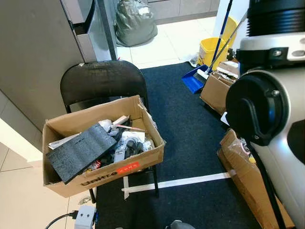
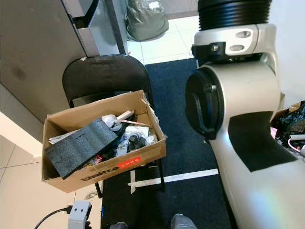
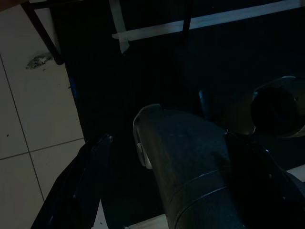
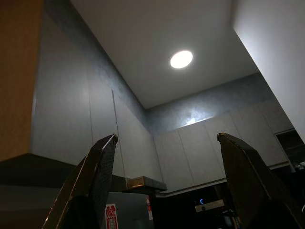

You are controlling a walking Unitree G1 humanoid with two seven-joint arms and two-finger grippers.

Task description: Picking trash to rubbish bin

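While the robot's right arm (image 2: 243,119) bulked up close in front of the head camera, the trash sat in an open cardboard box (image 1: 102,179) resting on the seat of a black chair (image 1: 102,83). That box was stuffed: a flat black textured slab (image 1: 80,150) leaned across the near-left part, with white and dark scraps of trash (image 1: 127,140) piled beside it toward the right wall. The box had a red label on its front face.

The right gripper (image 4: 167,191) was pointed up toward the ceiling, its two black fingers (image 4: 90,186) spread well apart with nothing between them; a round ceiling light (image 4: 181,59) and grey cabinets showed past them. The left gripper (image 3: 164,188) hung low over the dark carpet (image 1: 186,119) and pale floor tiles (image 3: 33,119), very dim, fingers set apart too, nothing held, with the robot's own leg in front of the lens.

Further back, a yellow bucket (image 1: 213,50) and a blue dustpan (image 1: 193,80) stood at the carpet's far right corner, next to another cardboard box (image 1: 217,90). A full grey-green bin bag (image 1: 136,24) sat on the tiles beyond the chair. A strip of white tape (image 1: 186,182) ran across the carpet under the chair. One more open carton (image 1: 248,181) lay to the right, near the robot's body.
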